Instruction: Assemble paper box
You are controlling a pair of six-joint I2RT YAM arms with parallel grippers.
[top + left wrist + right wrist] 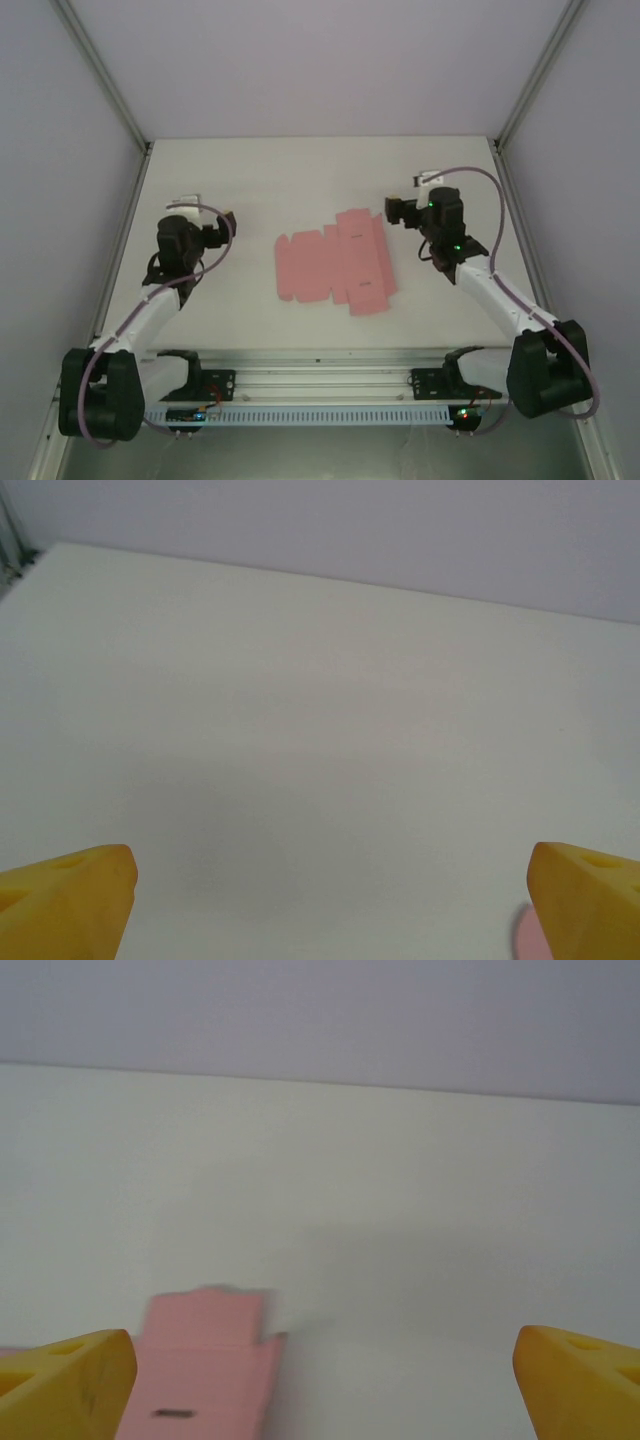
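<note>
From the top camera I see both arms reaching up from their bases at the near edge, elbows bent, one on either side of the work. The left arm angles in from the left with the left gripper hanging over bare surface. The right arm angles in from the right with the right gripper near the far right corner of the paper box. I count two arms, two grippers and one paper box, a flat pink die-cut sheet with flaps and tabs, lying unfolded near the middle of the surface between the two grippers. The left one is well apart from it, the right one is near it, and neither touches it. On the left wrist camera the left gripper stands spread wide, its two yellow fingers at the bottom corners with white surface between them, and a small sliver of pink shows at the bottom edge beside the right-hand finger. On the right wrist camera the right gripper is likewise spread wide and holds nothing. Its two yellow fingers sit at the bottom corners, and one pink flap of the paper box, with a small dark slot in it, lies flat on the surface just inside the left-hand finger; whether it touches that finger I cannot tell.
</note>
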